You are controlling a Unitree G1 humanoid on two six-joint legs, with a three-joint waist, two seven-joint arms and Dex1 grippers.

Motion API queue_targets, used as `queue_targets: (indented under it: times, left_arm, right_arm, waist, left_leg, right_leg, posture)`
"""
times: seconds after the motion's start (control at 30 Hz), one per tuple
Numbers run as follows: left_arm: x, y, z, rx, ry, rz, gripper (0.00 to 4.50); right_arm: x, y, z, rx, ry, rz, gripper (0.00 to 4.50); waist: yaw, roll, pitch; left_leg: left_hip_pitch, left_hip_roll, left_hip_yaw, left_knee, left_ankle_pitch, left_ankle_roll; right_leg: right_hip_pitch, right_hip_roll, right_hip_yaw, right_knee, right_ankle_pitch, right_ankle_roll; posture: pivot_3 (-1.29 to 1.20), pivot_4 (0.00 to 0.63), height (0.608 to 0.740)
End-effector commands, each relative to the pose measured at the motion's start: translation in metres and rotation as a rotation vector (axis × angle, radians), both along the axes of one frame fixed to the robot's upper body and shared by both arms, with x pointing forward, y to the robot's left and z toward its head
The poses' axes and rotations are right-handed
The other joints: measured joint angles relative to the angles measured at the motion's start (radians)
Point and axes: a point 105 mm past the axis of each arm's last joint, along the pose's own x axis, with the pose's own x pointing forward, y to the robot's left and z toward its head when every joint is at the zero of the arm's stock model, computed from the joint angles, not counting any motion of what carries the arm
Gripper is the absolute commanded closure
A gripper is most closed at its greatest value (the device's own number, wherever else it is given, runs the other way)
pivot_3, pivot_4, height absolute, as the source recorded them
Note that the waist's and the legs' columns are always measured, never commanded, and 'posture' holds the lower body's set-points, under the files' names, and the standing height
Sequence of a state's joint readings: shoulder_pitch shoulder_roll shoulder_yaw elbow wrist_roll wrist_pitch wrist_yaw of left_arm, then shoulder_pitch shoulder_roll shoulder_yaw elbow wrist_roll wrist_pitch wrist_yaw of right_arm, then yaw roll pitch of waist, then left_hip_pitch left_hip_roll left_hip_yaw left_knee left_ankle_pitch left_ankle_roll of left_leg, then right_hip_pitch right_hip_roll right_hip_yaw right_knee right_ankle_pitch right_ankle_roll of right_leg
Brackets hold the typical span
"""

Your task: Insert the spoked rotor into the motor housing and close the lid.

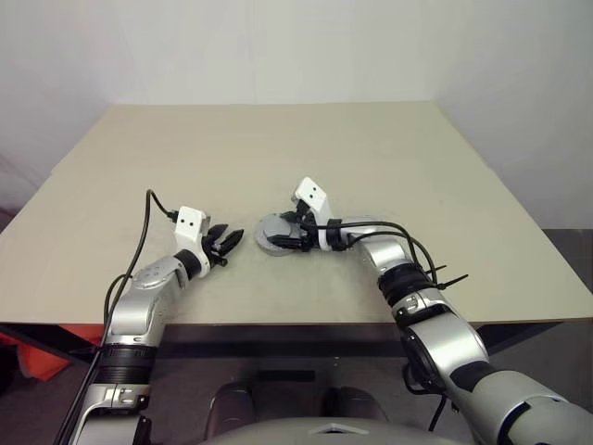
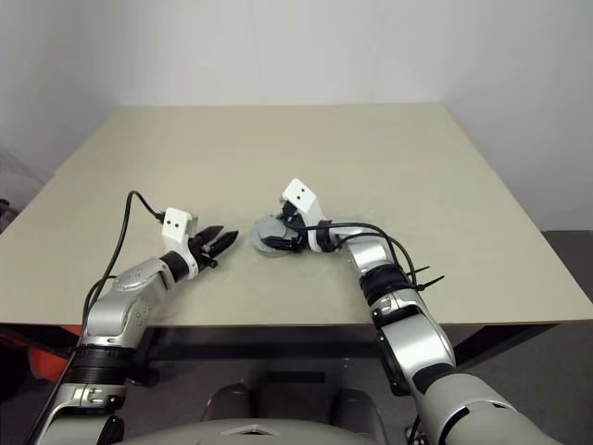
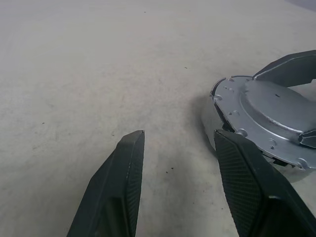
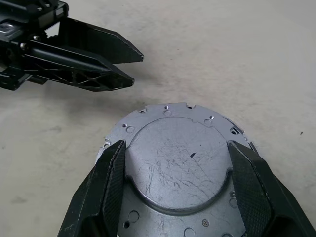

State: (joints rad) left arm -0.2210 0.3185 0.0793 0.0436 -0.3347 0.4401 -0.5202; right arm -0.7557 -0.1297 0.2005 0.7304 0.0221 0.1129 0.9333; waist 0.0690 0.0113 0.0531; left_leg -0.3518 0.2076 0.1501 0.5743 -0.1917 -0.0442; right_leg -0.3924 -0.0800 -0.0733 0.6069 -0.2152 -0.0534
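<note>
A round silver lid [image 4: 182, 168] with a raised, scratched centre lies flat on the motor housing [image 3: 209, 121], near the table's front middle. Of the housing I see just a strip of side wall under the lid's rim. The spoked rotor is hidden. My right gripper [image 4: 176, 144] reaches in from the right with a finger against each side of the lid's raised centre, shut on it. My left gripper [image 1: 230, 241] hovers open and empty just left of the housing, pointing at it; its fingers [image 3: 123, 168] are spread above bare table.
The beige table [image 1: 306, 158] stretches away behind and to both sides of the housing. Its front edge [image 1: 278, 323] runs close under both forearms. A black cable [image 1: 145, 227] loops up from the left wrist.
</note>
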Motion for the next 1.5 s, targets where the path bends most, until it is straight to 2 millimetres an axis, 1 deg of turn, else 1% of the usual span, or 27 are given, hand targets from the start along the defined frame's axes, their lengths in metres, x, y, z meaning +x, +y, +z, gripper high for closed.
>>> queue_targets:
  times: [0.03, 0.27, 0.4, 0.67, 1.0, 1.27, 1.4, 1.5]
  left_arm:
    - [0.002, 0.000, 0.015, 0.005, -0.061, -0.010, 2.13]
    - [0.002, 0.000, 0.014, 0.007, -0.058, -0.009, 2.13]
    - [0.001, -0.001, 0.014, 0.006, -0.058, -0.008, 2.13]
    - [0.000, 0.000, 0.013, 0.006, -0.054, -0.006, 2.13]
    - [0.000, 0.000, 0.012, 0.007, -0.052, -0.003, 2.13]
    - [-0.001, 0.000, 0.010, 0.007, -0.047, -0.004, 2.13]
    - [-0.001, -0.001, 0.010, 0.006, -0.047, -0.006, 2.13]
    - [-0.001, -0.001, 0.010, 0.006, -0.047, -0.006, 2.13]
  right_arm:
    - [0.003, 0.001, 0.008, 0.015, -0.047, -0.009, 1.39]
    - [0.007, 0.002, 0.016, 0.041, -0.096, -0.018, 1.39]
    - [0.007, 0.001, 0.016, 0.040, -0.101, -0.014, 1.39]
    - [0.009, -0.001, 0.005, 0.002, -0.079, -0.041, 1.39]
    - [0.006, 0.000, -0.001, -0.020, -0.065, -0.029, 1.39]
    - [0.004, 0.004, 0.015, 0.095, -0.005, -0.014, 1.39]
    - [0.003, 0.004, 0.015, 0.089, -0.007, -0.010, 1.39]
    - [0.002, 0.004, 0.010, 0.057, -0.021, -0.006, 1.39]
  waist:
    - [0.000, 0.000, 0.000]
    - [0.000, 0.000, 0.000]
    - [0.000, 0.000, 0.000]
    - [0.000, 0.000, 0.001]
    - [0.000, 0.000, 0.001]
    - [0.000, 0.000, 0.001]
    - [0.000, 0.000, 0.001]
    - [0.000, 0.000, 0.001]
  left_leg:
    - [0.000, 0.000, 0.000, 0.000, 0.000, 0.000]
    - [0.000, 0.000, 0.000, 0.000, 0.000, 0.000]
    - [0.000, 0.000, 0.000, 0.000, 0.000, 0.000]
    - [0.000, 0.000, 0.000, 0.000, 0.000, 0.000]
    - [0.001, 0.000, 0.000, 0.000, 0.000, 0.000]
    - [0.001, 0.000, 0.000, 0.000, 0.000, 0.000]
    - [0.001, 0.000, 0.000, 0.000, 0.000, 0.000]
    - [0.001, 0.000, 0.000, 0.000, 0.000, 0.000]
  right_leg:
    - [0.000, 0.000, 0.000, 0.000, 0.000, 0.000]
    - [0.000, 0.000, 0.000, 0.000, 0.000, 0.000]
    - [0.000, 0.000, 0.000, 0.000, 0.000, 0.000]
    - [0.000, 0.000, 0.000, 0.000, 0.000, 0.000]
    - [0.001, 0.000, 0.000, 0.000, 0.000, 0.000]
    - [0.001, 0.000, 0.000, 0.000, 0.000, 0.000]
    - [0.001, 0.000, 0.000, 0.000, 0.000, 0.000]
    - [0.000, 0.000, 0.000, 0.000, 0.000, 0.000]
  posture:
    - [0.00, 0.000, 0.740]
    - [0.00, 0.000, 0.740]
    - [0.00, 0.000, 0.740]
    - [0.00, 0.000, 0.740]
    - [0.00, 0.000, 0.740]
    - [0.00, 0.000, 0.740]
    - [0.00, 0.000, 0.740]
    - [0.00, 0.000, 0.740]
